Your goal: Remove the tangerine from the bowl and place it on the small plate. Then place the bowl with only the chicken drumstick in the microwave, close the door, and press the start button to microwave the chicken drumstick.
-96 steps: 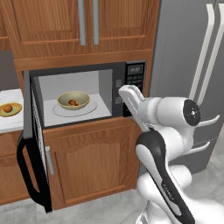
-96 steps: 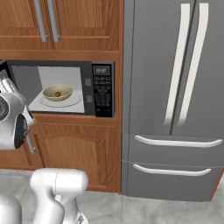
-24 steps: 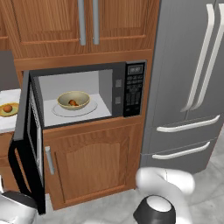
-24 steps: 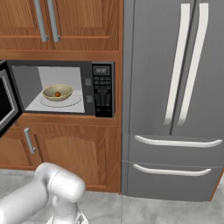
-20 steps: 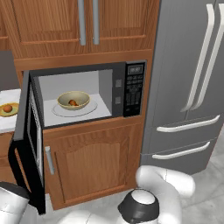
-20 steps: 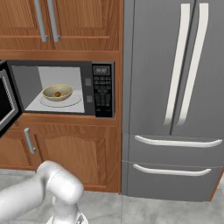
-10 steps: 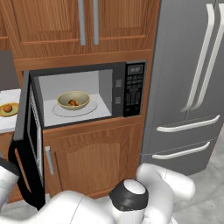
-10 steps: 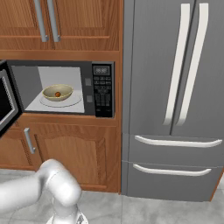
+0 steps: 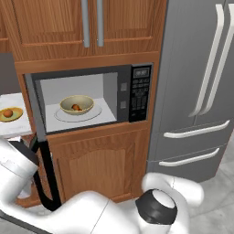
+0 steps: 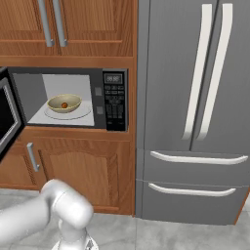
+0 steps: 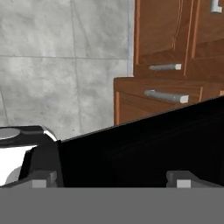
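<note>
Kitchen cabinetry frames the microwave (image 9: 91,98); bowl (image 9: 77,104) with chicken drumstick (image 9: 76,107) sits inside. Door (image 11: 144,148) hangs open at 9 o'clock, its black face directly ahead of the wide, empty jaws (image 11: 109,179), running crosswise between both tips.

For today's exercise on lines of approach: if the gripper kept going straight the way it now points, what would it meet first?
Most likely the door of the microwave: in the hand view its black panel lies right ahead of the open gripper, between the fingertips. Depth is unclear, so contact may already be near.
</note>
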Motion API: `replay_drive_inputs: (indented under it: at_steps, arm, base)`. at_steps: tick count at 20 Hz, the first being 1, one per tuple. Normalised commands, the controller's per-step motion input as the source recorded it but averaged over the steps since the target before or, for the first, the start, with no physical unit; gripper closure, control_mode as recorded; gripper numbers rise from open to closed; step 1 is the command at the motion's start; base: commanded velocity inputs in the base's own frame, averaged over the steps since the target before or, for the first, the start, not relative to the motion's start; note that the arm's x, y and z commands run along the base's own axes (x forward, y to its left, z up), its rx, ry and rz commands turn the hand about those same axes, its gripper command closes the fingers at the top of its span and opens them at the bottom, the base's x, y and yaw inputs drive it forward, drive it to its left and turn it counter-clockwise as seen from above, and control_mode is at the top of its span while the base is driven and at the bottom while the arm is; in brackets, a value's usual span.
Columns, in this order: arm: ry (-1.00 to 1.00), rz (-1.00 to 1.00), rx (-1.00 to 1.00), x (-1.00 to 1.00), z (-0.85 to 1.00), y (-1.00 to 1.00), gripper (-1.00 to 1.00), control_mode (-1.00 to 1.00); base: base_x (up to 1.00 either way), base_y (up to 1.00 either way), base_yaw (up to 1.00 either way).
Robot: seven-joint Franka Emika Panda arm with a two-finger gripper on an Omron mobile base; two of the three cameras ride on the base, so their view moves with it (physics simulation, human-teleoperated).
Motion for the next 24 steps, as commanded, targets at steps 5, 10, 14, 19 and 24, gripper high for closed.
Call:
replay_drive_inputs:
  at_steps: [5,10,14,19,24]
  arm:
    - [-0.05,-0.04,0.00,0.06,0.25,-1.00,-1.00,-1.00]
    - [-0.11,0.00,0.02,0.18,0.13,-1.00,-1.00,-1.00]
    - [-0.10,0.00,0.01,0.33,0.11,-0.99,-1.00,-1.00]
    - [-0.13,0.00,0.00,0.39,0.22,-0.89,-1.00,-1.00]
    - [-0.09,-0.01,0.00,0.47,0.35,-0.74,-1.00,-1.00]
  base:
    - [0.00,0.00,0.00]
    - [0.00,0.00,0.00]
    - [0.00,0.00,0.00]
    - [0.00,0.00,0.00]
    - [0.00,0.00,0.00]
